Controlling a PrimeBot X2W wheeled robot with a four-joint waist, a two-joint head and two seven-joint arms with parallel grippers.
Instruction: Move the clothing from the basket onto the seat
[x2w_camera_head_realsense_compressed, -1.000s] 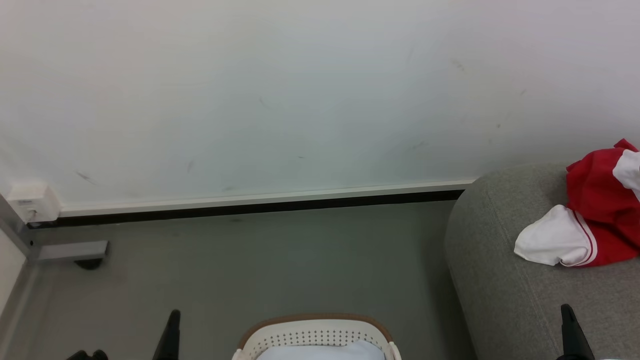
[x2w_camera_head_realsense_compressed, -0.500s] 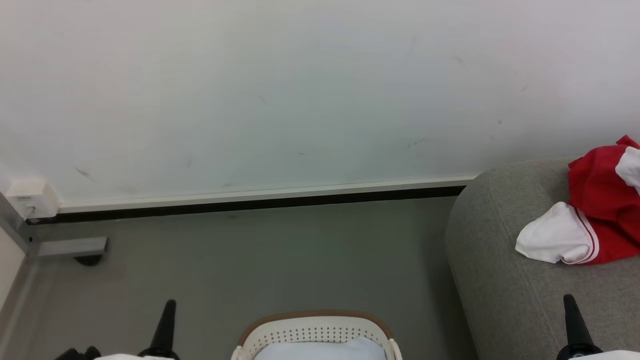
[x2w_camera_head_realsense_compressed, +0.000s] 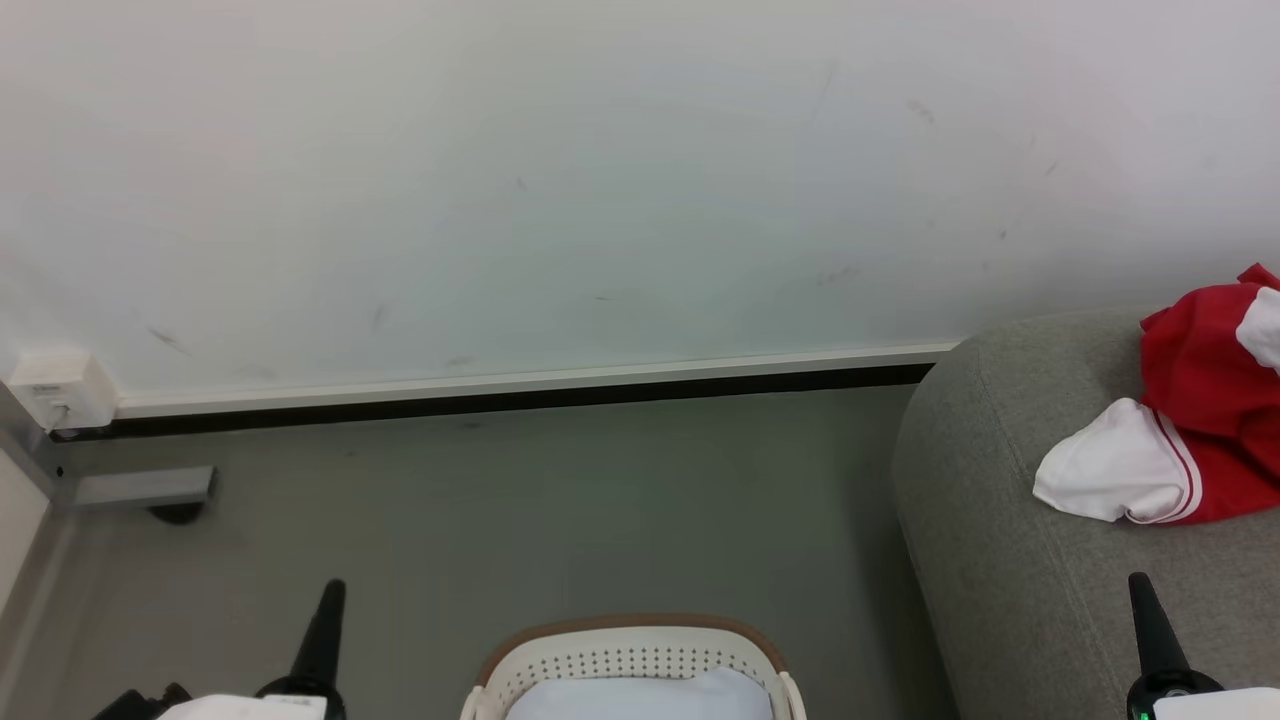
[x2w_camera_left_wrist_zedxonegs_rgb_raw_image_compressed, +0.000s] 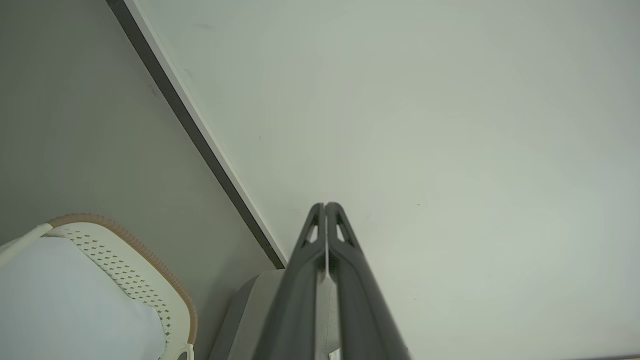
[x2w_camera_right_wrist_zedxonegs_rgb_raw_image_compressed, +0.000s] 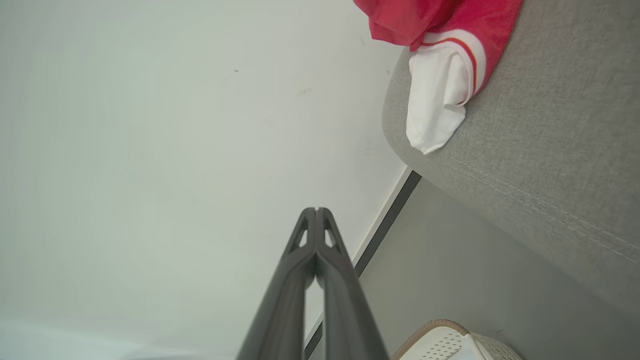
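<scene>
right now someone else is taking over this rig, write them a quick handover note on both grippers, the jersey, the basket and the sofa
Left gripper: shut, empty, raised over the floor left of the basket.
Right gripper: shut, empty, over the sofa's front part, short of the jersey.
Red jersey: lies crumpled on the grey sofa near its rounded arm, white sleeve towards the arm's edge.
Basket: on the floor between the arms, holding a pale blue-white cloth.
Done: the jersey is out of the basket and on the sofa.
Left: apparently nothing for the jersey; the basket's near end is cut off, so check it.
</scene>
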